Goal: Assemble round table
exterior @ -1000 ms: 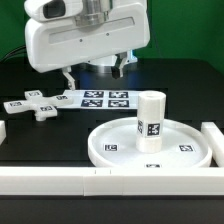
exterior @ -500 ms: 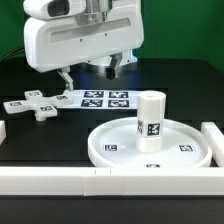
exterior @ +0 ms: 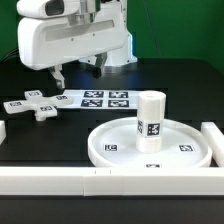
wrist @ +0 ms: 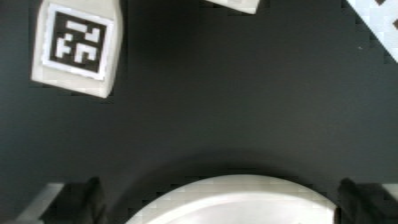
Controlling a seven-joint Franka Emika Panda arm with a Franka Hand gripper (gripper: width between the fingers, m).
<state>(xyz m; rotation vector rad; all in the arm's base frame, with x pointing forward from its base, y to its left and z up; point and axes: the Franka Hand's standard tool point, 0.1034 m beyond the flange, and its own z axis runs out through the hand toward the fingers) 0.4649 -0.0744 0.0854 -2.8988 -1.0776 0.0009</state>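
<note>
Smooth white cylinder (exterior: 150, 120) stands upright on the rimmed disc (exterior: 115, 135); the gripper (exterior: 77, 74), seemingly empty, hangs with jaws apart.

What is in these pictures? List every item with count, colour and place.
disc: one, white, rimmed, on the table toward the exterior view's right
cylinder: one, white with a tag, standing upright at the disc's middle
cross-shaped piece: one, white with tags, flat on the table at the exterior view's left
marker board: one, white with tags, flat between the cross-shaped piece and the disc, further back
bars: several, white, along the near edge and at both sides
table: one, black, under everything
backdrop: one, green, behind the table
arm: one, white housing, above the table's back
fingers: two, spread apart, nothing between them
</note>
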